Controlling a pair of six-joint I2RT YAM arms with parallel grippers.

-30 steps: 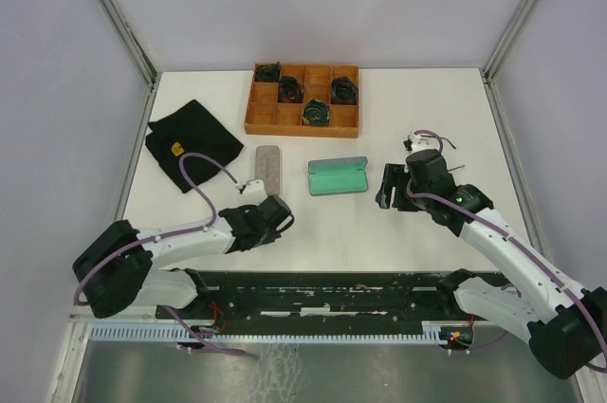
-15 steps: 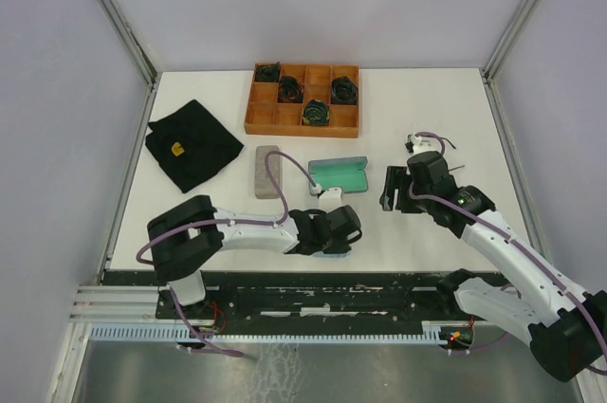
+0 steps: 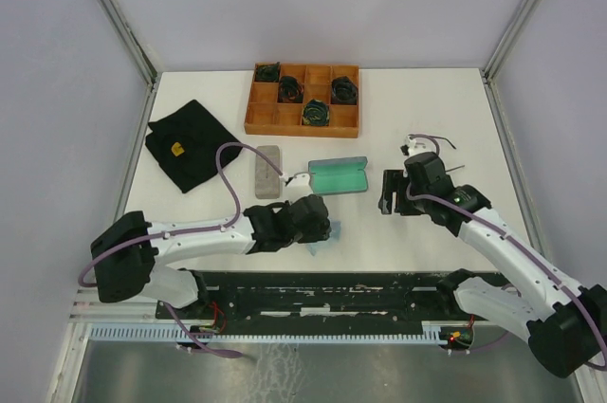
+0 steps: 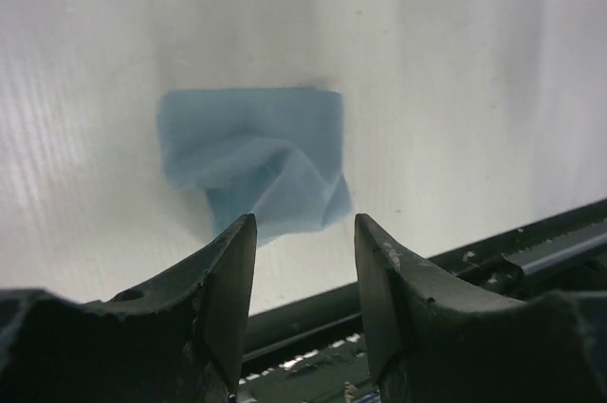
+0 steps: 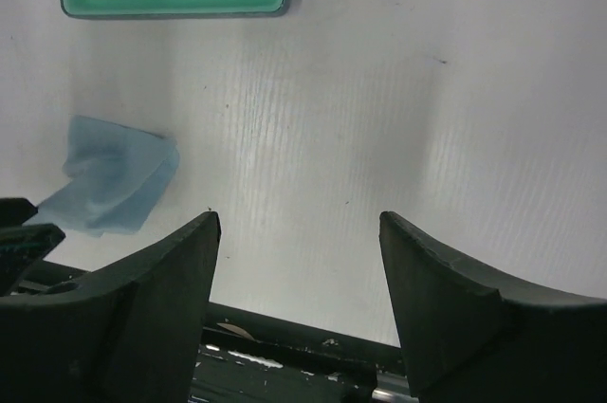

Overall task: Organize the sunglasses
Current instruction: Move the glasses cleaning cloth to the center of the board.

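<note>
The sunglasses are not showing plainly in any view — too thin or hidden. Wire frames are likely handling as light, springy and fragile, best taken at the bridge, off the lenses. The left pincer (image 4: 303,228) is hovering released over a blue cloth (image 4: 251,156) on the desk (image 3: 427,100); the right pincer (image 5: 299,220) is gaping empty, held raised near the open green case (image 3: 338,176).
</note>
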